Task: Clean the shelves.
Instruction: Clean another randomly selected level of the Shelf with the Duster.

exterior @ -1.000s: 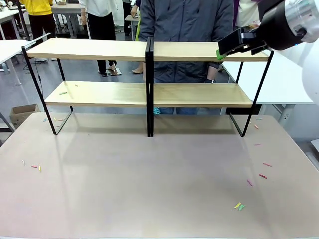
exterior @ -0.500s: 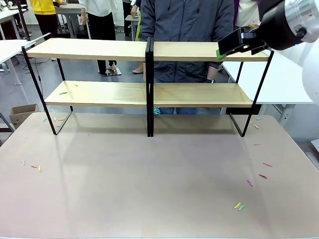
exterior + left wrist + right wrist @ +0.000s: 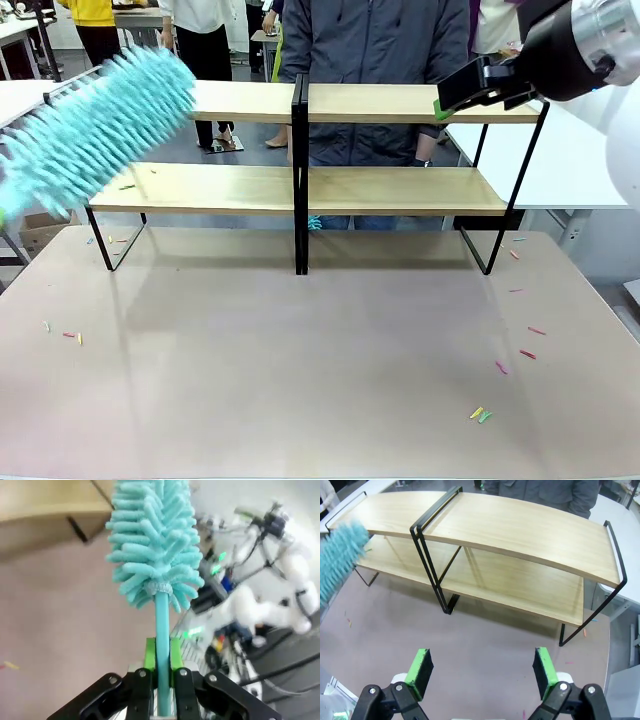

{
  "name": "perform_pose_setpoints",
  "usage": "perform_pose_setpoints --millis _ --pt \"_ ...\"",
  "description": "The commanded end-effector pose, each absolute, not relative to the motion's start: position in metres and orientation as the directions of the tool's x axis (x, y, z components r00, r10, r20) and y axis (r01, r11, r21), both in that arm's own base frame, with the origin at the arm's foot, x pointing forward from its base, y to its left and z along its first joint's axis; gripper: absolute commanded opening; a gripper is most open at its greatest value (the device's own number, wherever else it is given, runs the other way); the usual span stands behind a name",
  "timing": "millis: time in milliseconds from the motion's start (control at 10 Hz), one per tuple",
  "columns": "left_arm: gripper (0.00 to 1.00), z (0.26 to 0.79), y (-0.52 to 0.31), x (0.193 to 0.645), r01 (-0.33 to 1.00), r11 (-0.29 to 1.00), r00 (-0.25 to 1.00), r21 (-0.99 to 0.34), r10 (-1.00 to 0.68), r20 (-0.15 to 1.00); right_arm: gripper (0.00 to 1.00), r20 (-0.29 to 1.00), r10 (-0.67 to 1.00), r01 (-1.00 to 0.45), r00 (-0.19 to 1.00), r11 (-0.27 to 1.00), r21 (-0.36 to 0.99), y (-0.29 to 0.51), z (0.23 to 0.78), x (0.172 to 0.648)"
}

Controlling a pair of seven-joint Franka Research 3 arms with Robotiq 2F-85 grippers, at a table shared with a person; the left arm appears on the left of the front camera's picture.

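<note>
The shelves (image 3: 400, 103) stand at the far side of the table, two long light-wood boards in a black frame, also seen from above in the right wrist view (image 3: 530, 530). A fluffy teal duster (image 3: 100, 130) slants across their left end, blurred. My left gripper (image 3: 161, 655) is shut on the duster's teal handle (image 3: 161, 620), with the head (image 3: 155, 540) pointing away from it. My right gripper (image 3: 445, 100) hangs open high at the right end of the top board, and its green pads (image 3: 420, 670) hold nothing. The duster's tip (image 3: 340, 560) shows at the left edge of that view.
Small coloured scraps lie on the table at the right (image 3: 480, 413) and left (image 3: 70, 336), and a few on the lower board's left end (image 3: 127, 186). A person in a dark jacket (image 3: 375, 40) stands behind the shelves. A white table (image 3: 570, 160) is at the right.
The teal duster has swung into the front view from the left, up in front of the shelves' left end. The right arm has not moved.
</note>
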State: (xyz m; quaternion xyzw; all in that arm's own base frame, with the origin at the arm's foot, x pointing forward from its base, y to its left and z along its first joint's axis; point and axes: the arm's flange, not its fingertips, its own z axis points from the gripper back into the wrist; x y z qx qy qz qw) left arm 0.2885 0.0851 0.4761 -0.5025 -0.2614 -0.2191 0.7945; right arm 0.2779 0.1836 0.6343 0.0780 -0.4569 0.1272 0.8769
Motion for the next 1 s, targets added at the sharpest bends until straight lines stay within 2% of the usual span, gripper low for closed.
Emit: perform_pose_setpoints --millis 0,100,200,500,600,700,900 --pt "0.13 0.44 0.042 0.272 0.632 0.423 0.768 -0.65 -0.229 0.598 1.0 0.82 0.149 -0.296 0.552 0.955 0.025 0.184 0.635 0.278" --pt "0.13 0.436 0.035 0.277 0.59 0.446 0.801 -0.673 -0.22 0.556 1.0 0.82 0.149 -0.296 0.552 0.955 0.025 0.184 0.635 0.278" --pt "0.13 0.468 0.065 0.297 0.62 0.413 0.774 -0.667 -0.186 0.605 1.0 0.82 0.149 -0.296 0.552 0.955 0.025 0.184 0.635 0.278" --pt "0.13 0.46 0.055 0.304 0.621 0.417 0.777 -0.664 -0.22 0.589 1.0 0.82 0.149 -0.296 0.552 0.955 0.025 0.184 0.635 0.278" --pt "0.13 0.452 0.043 0.312 0.469 0.602 0.823 -0.646 -0.032 0.568 1.0 0.82 0.149 -0.296 0.552 0.955 0.025 0.184 0.635 0.278" --pt "0.13 0.451 0.036 0.307 0.436 0.614 0.83 -0.658 0.007 0.557 1.0 0.82 0.149 -0.296 0.552 0.955 0.025 0.184 0.635 0.278" --pt "0.13 0.45 0.014 0.29 0.3 0.742 0.825 -0.599 0.114 0.554 1.0 0.82 0.149 -0.296 0.552 0.955 0.025 0.184 0.635 0.278"
